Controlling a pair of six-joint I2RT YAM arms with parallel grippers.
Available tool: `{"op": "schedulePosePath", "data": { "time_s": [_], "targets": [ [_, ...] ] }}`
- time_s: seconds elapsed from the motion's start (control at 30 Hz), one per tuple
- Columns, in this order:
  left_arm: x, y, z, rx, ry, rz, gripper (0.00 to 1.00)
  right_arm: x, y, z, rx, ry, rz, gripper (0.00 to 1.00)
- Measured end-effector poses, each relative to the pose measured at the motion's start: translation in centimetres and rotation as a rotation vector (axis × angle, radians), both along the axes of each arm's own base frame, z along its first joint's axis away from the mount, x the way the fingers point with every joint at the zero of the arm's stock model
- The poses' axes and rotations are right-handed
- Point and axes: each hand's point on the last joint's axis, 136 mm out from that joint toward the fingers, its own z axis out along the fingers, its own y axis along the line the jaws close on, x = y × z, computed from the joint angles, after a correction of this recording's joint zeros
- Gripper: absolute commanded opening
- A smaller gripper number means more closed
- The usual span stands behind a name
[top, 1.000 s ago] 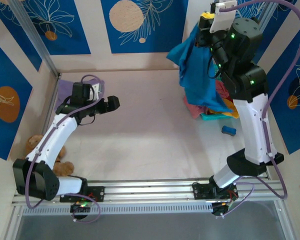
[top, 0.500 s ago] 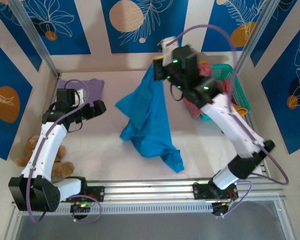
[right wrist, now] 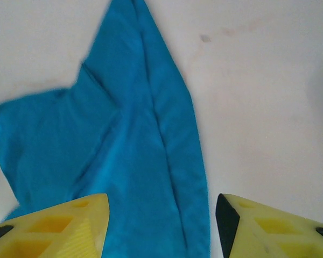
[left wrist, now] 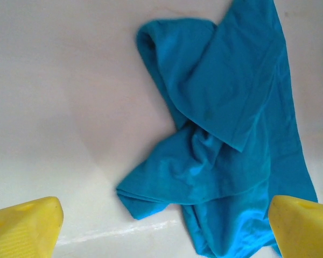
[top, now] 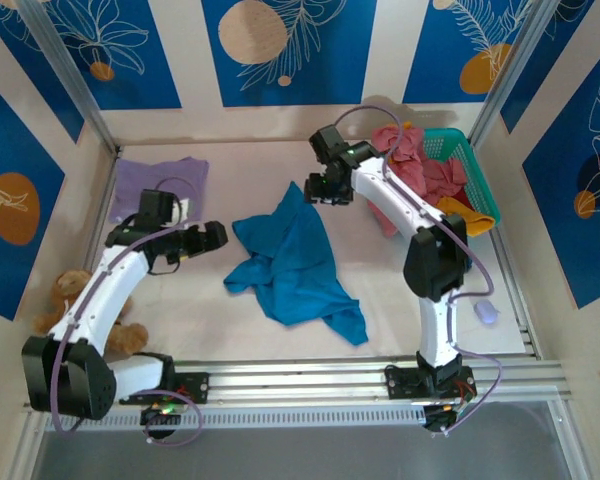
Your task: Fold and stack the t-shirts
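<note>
Teal-blue t-shirt [top: 292,262], one: unfolded, crumpled in creased, overlapping layers, lying mid-table [top: 270,165] between the left gripper [top: 216,238], fingers spread wide, and the right gripper [top: 315,192], fingers parted over its narrow far tip.

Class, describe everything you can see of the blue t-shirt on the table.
The blue t-shirt is soft, plain teal cloth, lying crumpled and unfolded near the middle of the pale table. Its layers overlap in loose folds, and one narrow end points toward the open right gripper beside it. Nothing grips it.
</note>
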Motion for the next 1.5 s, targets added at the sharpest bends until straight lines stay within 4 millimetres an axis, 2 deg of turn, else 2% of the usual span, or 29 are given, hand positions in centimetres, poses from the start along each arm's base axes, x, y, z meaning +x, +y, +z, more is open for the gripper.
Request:
{"op": "schedulePosePath", "data": {
  "time_s": [0.13, 0.2, 0.33, 0.43, 0.5, 0.67, 0.9, 1.17, 1.5],
  "targets": [
    [0.0, -3.6, -2.7, 0.017, 0.061, -0.092, 0.88, -5.4, -1.8, 0.7, 0.048, 0.062, -0.002, 0.57],
    [-0.1, -5.3, -4.3, 0.029, 0.097, -0.127, 0.81, -8.1, -2.4, 0.4, 0.084, 0.1, 0.0, 0.57],
    [-0.4, -8.6, -7.1, 0.072, 0.162, -0.2, 0.69, -13.3, -4.1, -2.2, 0.105, 0.203, -0.007, 0.57],
    [0.2, -10.6, -8.0, 0.122, 0.169, -0.245, 0.66, -16.1, -5.4, -4.1, 0.109, 0.267, -0.027, 0.58],
    [0.9, -11.6, -8.1, 0.15, 0.155, -0.262, 0.64, -17.2, -6.1, -4.8, 0.118, 0.296, -0.046, 0.58],
    [2.7, -12.7, -7.9, 0.212, 0.121, -0.28, 0.58, -17.4, -6.9, -5.1, 0.15, 0.302, -0.081, 0.58],
    [4.0, -13.2, -9.3, 0.262, 0.144, -0.301, 0.37, -16.7, -6.7, -4.8, 0.186, 0.288, -0.088, 0.58],
    [4.0, -12.6, -9.7, 0.307, 0.156, -0.305, 0.27, -16.3, -6.9, -5.0, 0.206, 0.288, -0.104, 0.58],
    [4.2, -12.3, -9.5, 0.335, 0.146, -0.308, 0.05, -17.2, -6.9, -6.3, 0.213, 0.326, -0.103, 0.58]
  ]
}}
